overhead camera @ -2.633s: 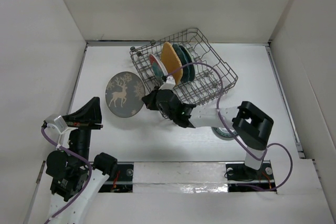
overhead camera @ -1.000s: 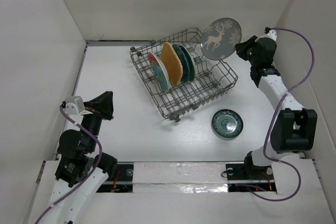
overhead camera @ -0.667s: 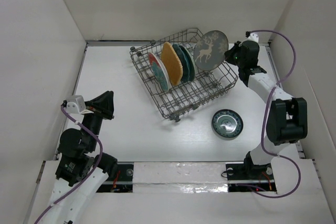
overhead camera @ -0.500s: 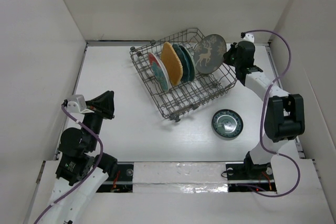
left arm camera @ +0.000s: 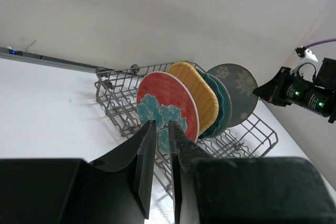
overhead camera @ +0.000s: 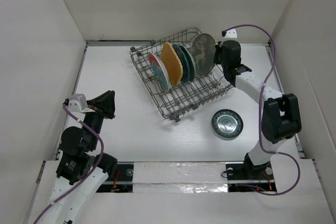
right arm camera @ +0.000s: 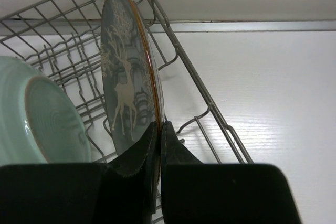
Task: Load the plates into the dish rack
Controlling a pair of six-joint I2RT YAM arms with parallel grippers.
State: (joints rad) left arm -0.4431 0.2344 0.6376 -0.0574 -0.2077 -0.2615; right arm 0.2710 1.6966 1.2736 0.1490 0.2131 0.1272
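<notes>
right fingers [right arm camera: 155, 129]: clamped on the rim of the grey deer plate [right arm camera: 126, 87], 1 finger on each face.
grey deer plate: on edge at the far right end of the dish rack [overhead camera: 173, 109]. from the fingers it rises up and away, its deer face turned to their left. it is round, so it has no long axis. its flat plane runs at an angle to the other plates. cannot tell whether it rests on the tines.
pale mint plate [right arm camera: 47, 124]: left of the right fingers, apart from the deer plate.
dish rack: its wire wall passes just right of the right fingers.
left fingers [left arm camera: 153, 128]: a narrow gap apart, holding nothing, well apart from the rack.
red flowered plate [left arm camera: 168, 108]: beyond the left fingertips, on edge, with the yellow woven plate [left arm camera: 202, 95] just behind it.
small dark ringed plate [overhead camera: 227, 124]: flat on the surface [overhead camera: 131, 129], outside the rack.
</notes>
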